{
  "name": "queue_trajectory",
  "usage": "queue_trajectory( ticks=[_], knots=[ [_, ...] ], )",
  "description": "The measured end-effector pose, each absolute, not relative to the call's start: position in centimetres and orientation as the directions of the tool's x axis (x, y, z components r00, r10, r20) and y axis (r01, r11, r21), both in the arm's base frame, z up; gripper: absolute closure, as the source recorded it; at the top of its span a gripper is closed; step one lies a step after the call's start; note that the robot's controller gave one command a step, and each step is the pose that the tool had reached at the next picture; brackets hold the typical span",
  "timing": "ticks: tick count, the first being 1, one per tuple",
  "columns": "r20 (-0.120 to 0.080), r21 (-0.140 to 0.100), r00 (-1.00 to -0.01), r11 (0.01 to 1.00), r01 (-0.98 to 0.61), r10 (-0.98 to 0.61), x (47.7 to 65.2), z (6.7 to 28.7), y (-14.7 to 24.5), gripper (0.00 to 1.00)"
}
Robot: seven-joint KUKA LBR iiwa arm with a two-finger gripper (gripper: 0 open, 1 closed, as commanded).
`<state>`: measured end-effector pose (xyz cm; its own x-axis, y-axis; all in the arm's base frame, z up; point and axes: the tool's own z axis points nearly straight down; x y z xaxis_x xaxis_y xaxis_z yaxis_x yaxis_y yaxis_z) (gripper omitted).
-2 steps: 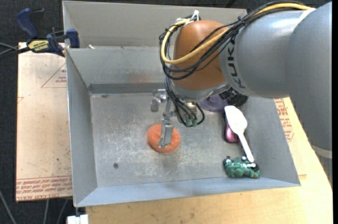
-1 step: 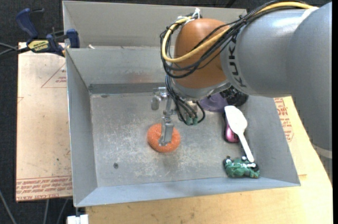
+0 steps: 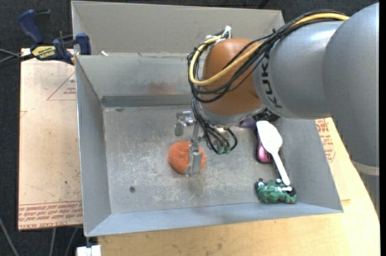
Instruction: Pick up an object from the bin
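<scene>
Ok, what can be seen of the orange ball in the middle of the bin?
The orange ball is roundish, dull reddish-orange, with a rough, speckled-looking surface. It rests on the floor of the bin near the middle. The tool overlaps its right side and covers that edge.

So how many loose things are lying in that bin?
4: an orange ball mid-bin, a white spoon at the right, a magenta thing under it, a green toy front-right. The arm may hide more.
</scene>
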<state>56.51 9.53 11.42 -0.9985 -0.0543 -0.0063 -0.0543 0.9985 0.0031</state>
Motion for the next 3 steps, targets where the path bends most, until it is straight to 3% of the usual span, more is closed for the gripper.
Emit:
queue_trajectory(
  ticks=[1, 3],
  knots=[
    [-0.006, 0.003, -0.992, 0.992, -0.128, -0.128, 55.89, 7.31, 7.48, 1.0],
    [-0.005, 0.003, -0.992, 0.992, -0.129, -0.129, 55.85, 7.41, 7.48, 1.0]
  ],
)
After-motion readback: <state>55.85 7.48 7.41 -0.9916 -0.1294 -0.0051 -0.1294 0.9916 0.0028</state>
